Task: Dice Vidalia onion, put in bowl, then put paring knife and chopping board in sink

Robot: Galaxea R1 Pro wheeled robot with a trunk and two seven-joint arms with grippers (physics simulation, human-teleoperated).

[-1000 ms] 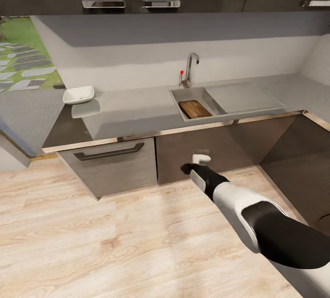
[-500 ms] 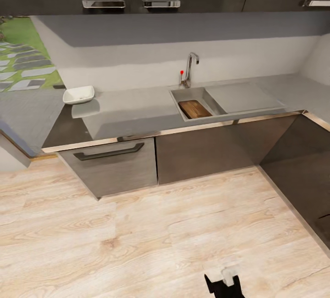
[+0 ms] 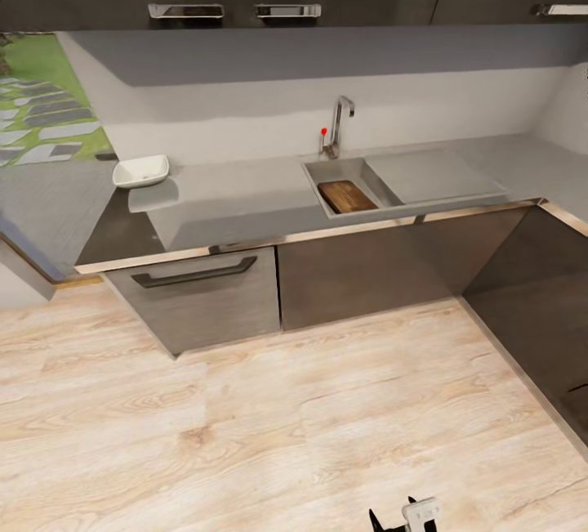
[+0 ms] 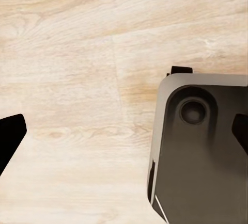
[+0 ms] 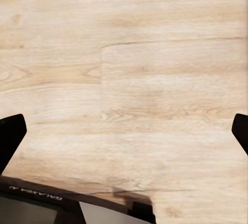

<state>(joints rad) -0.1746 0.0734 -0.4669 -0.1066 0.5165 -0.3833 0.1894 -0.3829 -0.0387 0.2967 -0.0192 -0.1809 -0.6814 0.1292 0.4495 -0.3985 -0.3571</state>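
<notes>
- Kitchen corner, simulator render. Pale wood-plank floor (image 3: 245, 418) spreads in front of a run of dark grey cabinets (image 3: 359, 270); all places below are given relative to the sink.
- Nearest the camera, at the bottom edge of the head view: black finger tips and a white block of a gripper (image 3: 404, 516), low over the floor, well short of the sink. Which arm it belongs to I cannot tell.
- Left wrist view: left gripper (image 4: 124, 131) points down at the floor; both fingers sit at the frame's far edges, spread wide, nothing between them. A dark grey rounded part of the robot base (image 4: 201, 157) lies under it.
- Right wrist view: right gripper (image 5: 124, 136) likewise spread wide over bare planks, grasping nothing. A dark robot panel (image 5: 51, 206) with reversed lettering crosses one corner.
- A drawer with a long black handle (image 3: 194, 272) sits below and left of the sink.
- Countertop (image 3: 237, 197): grey, glossy, pale front edge, carrying the sink.
- Sink (image 3: 347, 167): grey metal basin; the chopping board (image 3: 346, 195) lies inside it, flat on the basin floor. Drainboard (image 3: 433, 174) adjoins on the right.
- Bowl (image 3: 140, 170): white, on the countertop well left of the sink.
- Tap (image 3: 339, 123) with red knob rises just behind the sink.
- Upper cabinets with chrome handles (image 3: 220, 11) hang above it.
</notes>
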